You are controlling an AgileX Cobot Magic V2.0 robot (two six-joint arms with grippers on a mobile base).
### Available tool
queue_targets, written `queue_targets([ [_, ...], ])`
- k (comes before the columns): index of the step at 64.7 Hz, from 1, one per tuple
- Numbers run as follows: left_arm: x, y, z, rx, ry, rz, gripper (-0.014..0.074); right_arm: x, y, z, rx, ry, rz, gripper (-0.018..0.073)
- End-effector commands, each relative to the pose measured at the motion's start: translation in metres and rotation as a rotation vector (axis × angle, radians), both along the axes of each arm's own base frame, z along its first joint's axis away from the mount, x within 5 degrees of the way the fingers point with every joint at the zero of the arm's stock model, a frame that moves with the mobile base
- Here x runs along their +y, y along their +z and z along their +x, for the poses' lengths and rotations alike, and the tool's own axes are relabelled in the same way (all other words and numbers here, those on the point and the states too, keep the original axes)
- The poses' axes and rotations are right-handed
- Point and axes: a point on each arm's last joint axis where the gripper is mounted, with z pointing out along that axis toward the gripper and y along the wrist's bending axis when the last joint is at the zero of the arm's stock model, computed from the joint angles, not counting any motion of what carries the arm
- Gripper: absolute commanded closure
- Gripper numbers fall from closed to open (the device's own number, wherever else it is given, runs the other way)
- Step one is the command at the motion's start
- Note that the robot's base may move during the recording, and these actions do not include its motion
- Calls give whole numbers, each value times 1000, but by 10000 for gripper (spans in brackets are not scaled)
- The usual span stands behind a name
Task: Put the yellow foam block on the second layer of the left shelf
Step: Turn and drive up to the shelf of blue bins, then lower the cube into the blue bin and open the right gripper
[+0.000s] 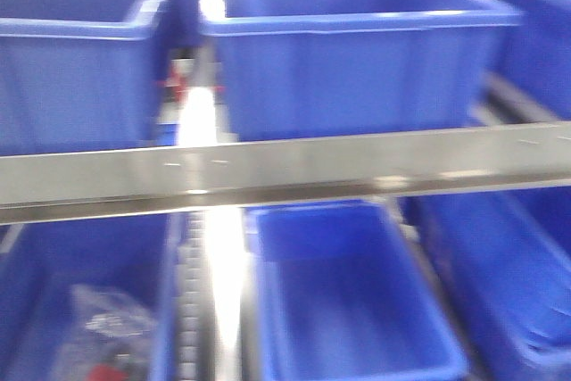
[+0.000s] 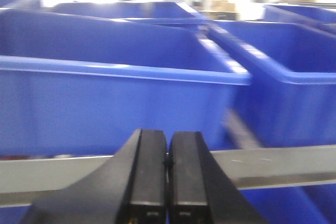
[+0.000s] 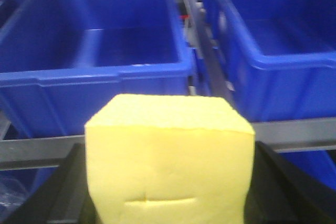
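Observation:
The yellow foam block (image 3: 169,156) fills the lower middle of the right wrist view, held between the black fingers of my right gripper (image 3: 169,192), which is shut on it in front of a grey shelf rail (image 3: 294,132). Behind the rail stand two blue bins, one at the left (image 3: 100,72) and one at the right (image 3: 273,51). My left gripper (image 2: 168,163) is shut and empty, its two black fingers pressed together before a grey shelf rail (image 2: 283,163) and a blue bin (image 2: 115,98). Neither gripper shows in the front view.
The front view shows a grey shelf rail (image 1: 285,171) across the middle, blue bins above it (image 1: 357,51) (image 1: 71,60) and below it (image 1: 348,292). A clear plastic bag (image 1: 107,318) lies in the lower left bin. More blue bins stand to the right (image 2: 294,77).

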Motion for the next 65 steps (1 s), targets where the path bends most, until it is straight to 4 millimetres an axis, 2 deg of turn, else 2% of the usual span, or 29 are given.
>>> queue_targets([
  [1, -1, 0, -1, -77, -8, -12, 460, -1, 19, 0, -121, -11, -5, 167],
  [65, -1, 0, -1, -77, -8, -12, 460, -1, 19, 0, -123, -11, -5, 167],
])
